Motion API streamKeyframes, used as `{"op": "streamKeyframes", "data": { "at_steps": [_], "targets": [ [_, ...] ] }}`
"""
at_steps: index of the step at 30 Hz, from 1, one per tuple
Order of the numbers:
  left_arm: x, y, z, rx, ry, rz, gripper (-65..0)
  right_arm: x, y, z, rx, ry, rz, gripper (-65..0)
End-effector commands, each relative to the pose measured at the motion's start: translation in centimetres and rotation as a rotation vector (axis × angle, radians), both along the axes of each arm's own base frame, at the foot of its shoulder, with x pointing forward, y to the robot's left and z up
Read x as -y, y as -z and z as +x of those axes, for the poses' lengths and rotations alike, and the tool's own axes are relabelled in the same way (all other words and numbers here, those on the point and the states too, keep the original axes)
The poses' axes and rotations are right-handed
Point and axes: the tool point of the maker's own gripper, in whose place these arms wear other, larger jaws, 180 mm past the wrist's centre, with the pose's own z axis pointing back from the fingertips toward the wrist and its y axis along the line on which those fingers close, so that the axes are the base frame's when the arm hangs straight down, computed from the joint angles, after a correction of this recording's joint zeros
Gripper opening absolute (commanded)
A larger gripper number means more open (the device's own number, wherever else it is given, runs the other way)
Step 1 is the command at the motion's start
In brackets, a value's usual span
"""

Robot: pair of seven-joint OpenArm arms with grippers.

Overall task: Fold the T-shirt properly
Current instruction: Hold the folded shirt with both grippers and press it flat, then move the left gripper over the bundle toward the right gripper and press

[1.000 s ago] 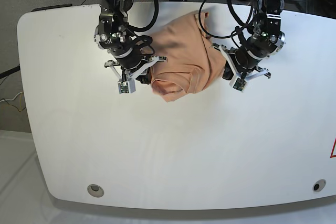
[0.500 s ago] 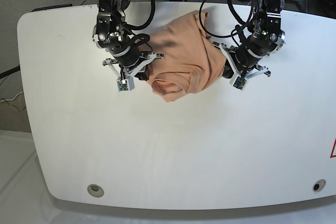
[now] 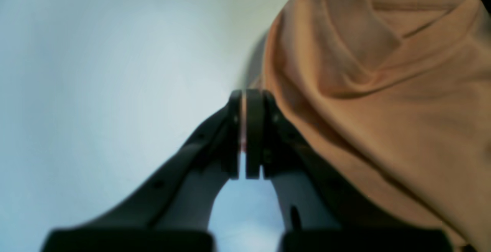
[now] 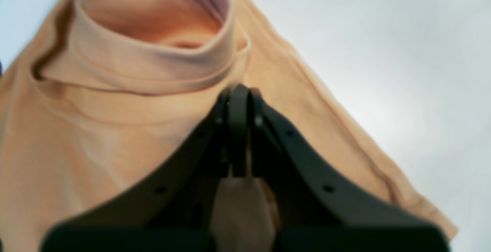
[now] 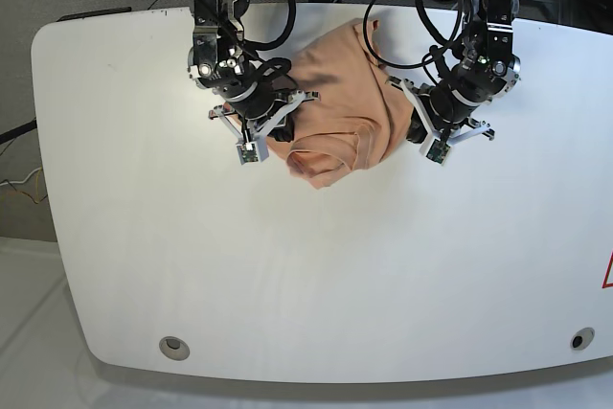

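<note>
the t-shirt (image 5: pixel 337 112) lies bunched near the table's (image 5: pixel 316 275) far edge, between the left gripper (image 3: pixel 245 102) and right gripper (image 4: pixel 238 94), both closed, gripping its cloth.

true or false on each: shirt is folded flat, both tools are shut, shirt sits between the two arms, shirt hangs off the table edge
1. The T-shirt lies folded flat. False: it is bunched in a crumpled heap.
2. Both tools are shut. True: the left tool and the right tool have their jaws pressed together.
3. The T-shirt sits between the two arms. True in the base view.
4. The T-shirt hangs off the near edge of the table. False: it lies near the far side, wholly on the white top.
</note>
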Motion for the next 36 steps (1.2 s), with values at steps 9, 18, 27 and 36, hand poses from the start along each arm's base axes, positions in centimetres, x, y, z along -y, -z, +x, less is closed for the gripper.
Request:
{"op": "streamKeyframes", "data": {
  "at_steps": [9,18,27,36],
  "targets": [
    [0.2,-1.2,0.8,0.048,0.002,-0.015,-64.1,-3.4,-2.8,2.8,0.093,-0.067,0.046,-65.0],
    [0.2,-1.2,0.8,0.046,0.002,-0.015,-64.1,-6.6,-2.8,3.5,0.089,-0.147,0.062,-65.0],
    [0.2,-1.1,0.7,0.043,0.001,-0.015,-64.1,-8.2,-3.4,4.2,0.104,-0.185,0.070,-65.0],
    [0.2,-1.1,0.7,0.043,0.001,-0.017,-64.1,-8.2,-5.0,5.7,0.158,-0.182,0.072,-65.0]
  ]
}}
